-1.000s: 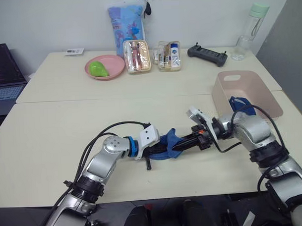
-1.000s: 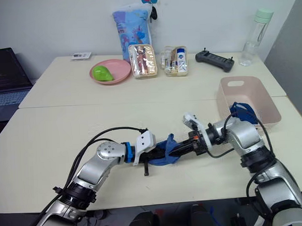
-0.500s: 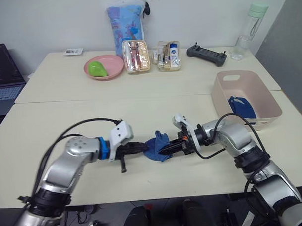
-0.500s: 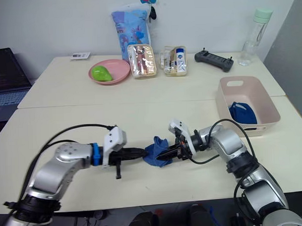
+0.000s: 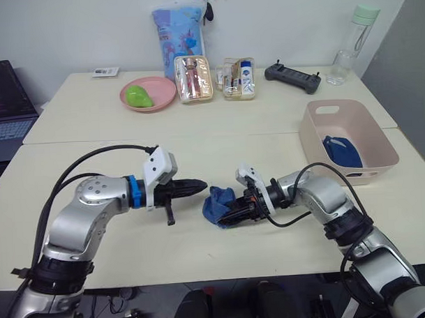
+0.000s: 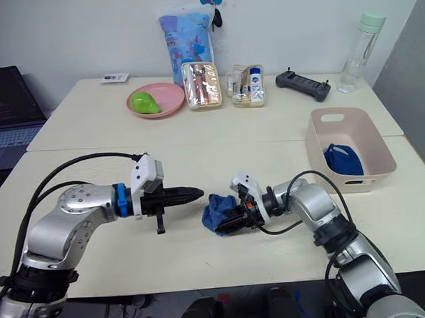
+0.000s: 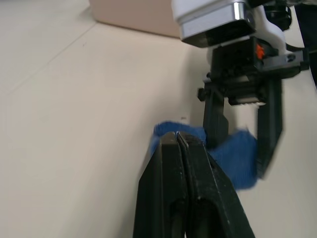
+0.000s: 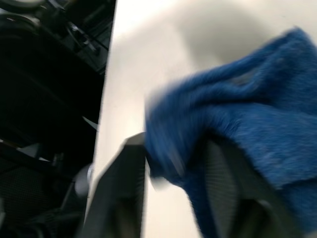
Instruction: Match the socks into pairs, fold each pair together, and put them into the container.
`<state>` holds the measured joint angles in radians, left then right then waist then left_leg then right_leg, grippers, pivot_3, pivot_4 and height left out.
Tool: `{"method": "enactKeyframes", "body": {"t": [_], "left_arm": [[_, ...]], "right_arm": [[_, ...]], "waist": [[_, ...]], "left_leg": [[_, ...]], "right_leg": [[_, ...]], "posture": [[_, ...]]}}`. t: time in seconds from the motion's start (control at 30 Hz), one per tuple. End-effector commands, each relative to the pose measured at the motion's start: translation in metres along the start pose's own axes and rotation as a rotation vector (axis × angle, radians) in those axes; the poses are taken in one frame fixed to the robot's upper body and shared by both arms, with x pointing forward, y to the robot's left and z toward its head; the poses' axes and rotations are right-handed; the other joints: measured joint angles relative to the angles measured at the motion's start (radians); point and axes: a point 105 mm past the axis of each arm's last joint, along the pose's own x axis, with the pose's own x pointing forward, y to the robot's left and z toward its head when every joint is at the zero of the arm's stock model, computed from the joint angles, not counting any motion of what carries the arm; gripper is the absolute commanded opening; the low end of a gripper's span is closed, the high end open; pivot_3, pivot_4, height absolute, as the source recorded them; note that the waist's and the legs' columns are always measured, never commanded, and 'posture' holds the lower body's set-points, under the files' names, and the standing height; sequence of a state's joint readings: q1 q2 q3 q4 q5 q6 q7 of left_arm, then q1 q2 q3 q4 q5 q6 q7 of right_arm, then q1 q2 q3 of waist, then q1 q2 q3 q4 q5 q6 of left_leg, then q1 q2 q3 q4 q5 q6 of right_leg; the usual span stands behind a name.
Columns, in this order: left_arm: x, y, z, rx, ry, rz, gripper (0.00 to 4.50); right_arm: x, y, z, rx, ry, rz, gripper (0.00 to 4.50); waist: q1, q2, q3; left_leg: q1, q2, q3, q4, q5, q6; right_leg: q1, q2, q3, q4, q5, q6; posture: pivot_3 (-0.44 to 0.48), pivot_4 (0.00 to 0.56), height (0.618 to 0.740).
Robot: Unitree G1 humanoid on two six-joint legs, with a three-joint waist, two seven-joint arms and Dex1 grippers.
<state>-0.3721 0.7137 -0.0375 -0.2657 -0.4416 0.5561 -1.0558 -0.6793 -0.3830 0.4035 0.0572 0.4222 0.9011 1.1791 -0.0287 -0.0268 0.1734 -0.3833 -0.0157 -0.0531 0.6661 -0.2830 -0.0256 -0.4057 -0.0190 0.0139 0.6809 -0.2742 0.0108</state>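
A bunched medium-blue pair of socks [image 5: 215, 203] lies near the middle of the front table. My right gripper [image 5: 226, 217] is low at its right side, open, its fingers [image 8: 224, 183] straddling a fold of the sock [image 8: 257, 124]. My left gripper [image 5: 201, 185] hovers just left of the bundle, shut and empty; its fingers [image 7: 181, 148] are pressed together. The pale pink container [image 5: 374, 134] stands at the right with a folded blue pair of socks [image 5: 340, 150] inside.
At the back stand a pink plate [image 5: 158, 90] with a green object, two clear pouches [image 5: 193, 79], a pale-blue printed bag [image 5: 178, 31], a black controller [image 5: 292, 77] and a bottle [image 5: 351, 42]. A laptop [image 5: 4, 96] sits far left.
My left gripper has drawn back from the sock bundle and sits shut, clear of it. My right gripper has slid a little left with the sock, and its fingers now stand apart.
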Motion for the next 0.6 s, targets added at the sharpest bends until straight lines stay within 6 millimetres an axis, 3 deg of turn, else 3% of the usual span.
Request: {"method": "enactKeyframes", "body": {"t": [0.03,0.07,0.43,0.6], "left_arm": [[0.004,0.003,0.012,0.058,-0.031,-0.001,0.00],[0.006,0.003,0.014,0.063,-0.038,-0.004,0.00],[0.014,-0.004,0.009,0.060,-0.027,-0.056,0.00],[0.013,-0.012,0.016,0.047,-0.058,-0.093,0.00]], "right_arm": [[-0.008,0.011,0.015,-0.012,-0.042,0.034,2.99],[-0.009,0.013,0.017,-0.011,-0.048,0.039,3.37],[-0.025,0.024,0.030,-0.017,-0.095,0.051,3.37],[-0.042,0.016,0.019,-0.073,-0.019,-0.013,3.37]], "waist": [[0.000,0.000,0.000],[0.000,0.000,0.000],[0.000,0.000,0.000],[0.000,0.000,0.000]], "left_leg": [[0.000,0.000,0.000,0.000,0.000,0.000],[0.000,0.000,0.000,0.000,0.000,0.000],[0.000,0.000,0.000,0.000,0.000,0.000],[0.000,0.000,0.000,0.000,0.000,0.000]], "right_leg": [[0.000,0.000,0.000,0.000,0.000,0.000],[0.000,0.000,0.000,0.000,0.000,0.000],[0.000,0.000,0.000,0.000,0.000,0.000],[0.000,0.000,0.000,0.000,0.000,0.000]], "posture": [[0.000,0.150,0.740],[0.000,0.150,0.740],[0.000,0.150,0.740],[0.000,0.150,0.740]]}}
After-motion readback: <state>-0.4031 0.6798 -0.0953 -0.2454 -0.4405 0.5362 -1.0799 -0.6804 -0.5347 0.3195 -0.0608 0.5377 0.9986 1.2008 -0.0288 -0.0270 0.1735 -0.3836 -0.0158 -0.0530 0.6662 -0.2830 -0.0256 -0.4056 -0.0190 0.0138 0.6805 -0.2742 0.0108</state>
